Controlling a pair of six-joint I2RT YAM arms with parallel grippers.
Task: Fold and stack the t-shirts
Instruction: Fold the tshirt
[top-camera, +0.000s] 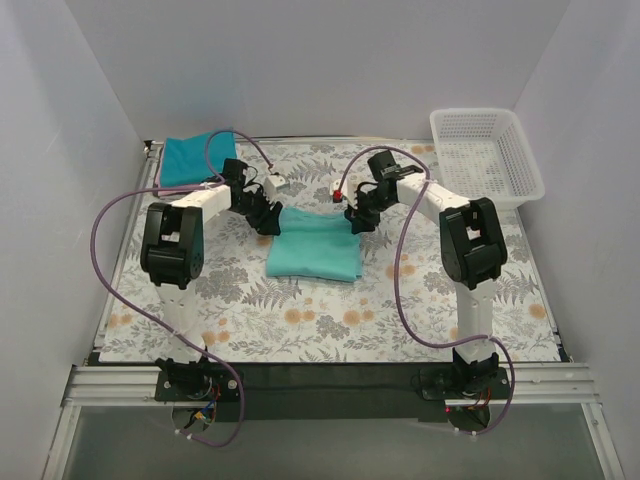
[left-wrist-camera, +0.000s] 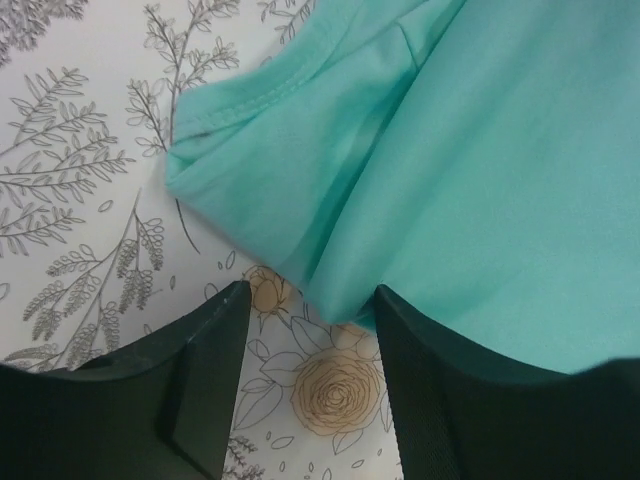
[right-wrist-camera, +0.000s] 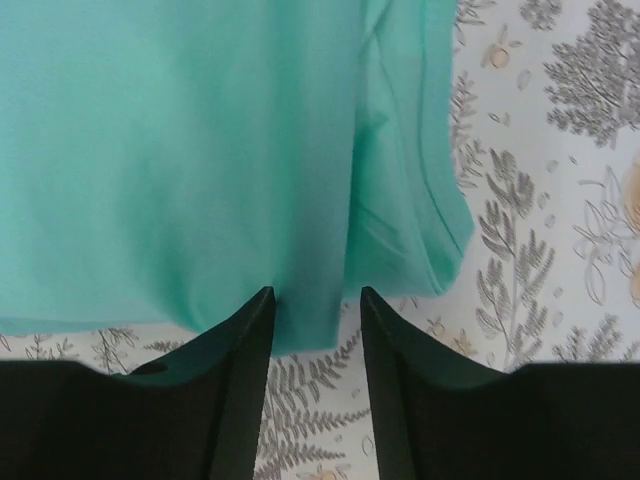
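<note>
A sea-green teal t-shirt (top-camera: 315, 245) lies folded in the middle of the flowered table cover. My left gripper (top-camera: 267, 222) is open at its far left corner; in the left wrist view the cloth's corner (left-wrist-camera: 340, 300) lies just ahead of the gap between the fingers (left-wrist-camera: 312, 300). My right gripper (top-camera: 360, 222) is open at the far right corner; in the right wrist view the shirt's edge (right-wrist-camera: 310, 320) lies between the fingertips (right-wrist-camera: 315, 300). A darker teal-blue t-shirt (top-camera: 193, 158) lies folded at the back left. The pink t-shirt is out of view.
A white plastic mesh basket (top-camera: 487, 152) stands at the back right corner. White walls close in the table on three sides. The black strip and aluminium rail with the arm bases run along the near edge (top-camera: 330, 380).
</note>
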